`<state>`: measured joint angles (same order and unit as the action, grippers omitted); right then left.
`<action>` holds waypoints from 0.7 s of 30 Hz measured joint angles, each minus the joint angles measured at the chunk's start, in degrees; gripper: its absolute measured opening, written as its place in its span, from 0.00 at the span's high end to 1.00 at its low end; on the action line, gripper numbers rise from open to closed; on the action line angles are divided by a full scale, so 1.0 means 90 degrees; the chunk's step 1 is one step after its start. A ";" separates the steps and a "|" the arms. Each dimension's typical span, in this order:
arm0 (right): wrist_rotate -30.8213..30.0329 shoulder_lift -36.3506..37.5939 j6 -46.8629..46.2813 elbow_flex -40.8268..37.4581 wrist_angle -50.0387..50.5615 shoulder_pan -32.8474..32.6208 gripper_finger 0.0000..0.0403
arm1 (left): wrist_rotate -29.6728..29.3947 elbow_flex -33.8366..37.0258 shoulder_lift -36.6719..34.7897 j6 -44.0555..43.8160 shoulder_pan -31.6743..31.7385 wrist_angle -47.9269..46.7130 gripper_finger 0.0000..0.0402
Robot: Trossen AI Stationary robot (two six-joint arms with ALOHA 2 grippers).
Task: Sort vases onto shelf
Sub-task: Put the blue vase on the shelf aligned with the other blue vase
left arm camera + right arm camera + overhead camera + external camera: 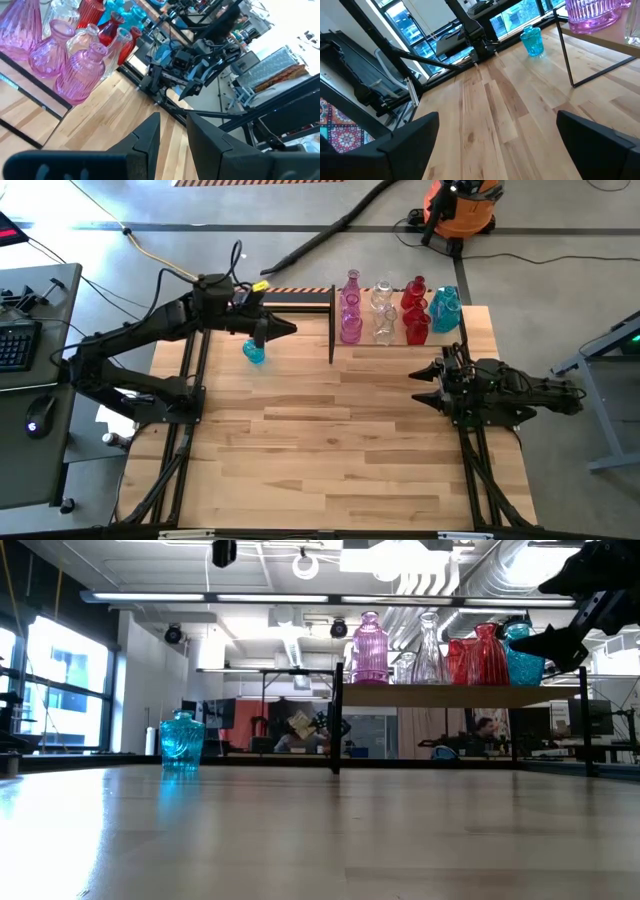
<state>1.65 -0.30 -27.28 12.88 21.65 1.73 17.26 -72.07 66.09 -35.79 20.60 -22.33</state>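
Bare table (330, 440) nearly done: one teal vase (254, 352) sitting off shelf (395, 340), left gripper (283, 330) hovering narrow and empty, right gripper (424, 383) idling wide.

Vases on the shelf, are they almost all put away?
Nearly. The pink, clear, red and teal vases already stand grouped on the shelf. One teal vase waits on the table. The left gripper hovers beside it, holding nothing. The right gripper waits open.
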 joint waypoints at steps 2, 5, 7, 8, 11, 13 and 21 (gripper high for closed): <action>-0.0048 -0.0001 -0.0106 0.0000 0.0000 -0.0002 0.04 | 0.0002 0.0000 0.0101 -0.0010 0.0000 0.0000 0.78; -0.0289 -0.0002 -0.0101 0.0000 0.0000 -0.0002 0.04 | 0.0037 0.0000 0.0333 0.0010 -0.0017 -0.0035 0.78; -0.0436 -0.0002 -0.0098 0.0000 0.0000 -0.0002 0.04 | 0.0061 0.0000 0.0526 0.0168 -0.0017 -0.0123 0.78; -0.0523 -0.0002 -0.0091 0.0000 0.0000 -0.0002 0.04 | 0.0129 0.0000 0.0620 0.0308 -0.0017 -0.0227 0.78; -0.0628 -0.0002 -0.0089 0.0000 0.0000 0.0000 0.04 | 0.0425 0.0000 0.0887 0.0797 0.0040 -0.0776 0.78; -0.0629 -0.0002 -0.0086 0.0000 0.0000 0.0000 0.04 | 0.0446 0.0000 0.1025 0.1021 0.0098 -0.1316 0.78; -0.0629 -0.0002 -0.0108 0.0000 0.0000 0.0000 0.04 | -0.1051 0.0002 0.1253 0.2131 0.0481 -0.3215 0.78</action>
<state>-4.01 -0.32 -28.25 12.88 21.65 1.74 7.80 -72.05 77.36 -16.61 24.93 -51.26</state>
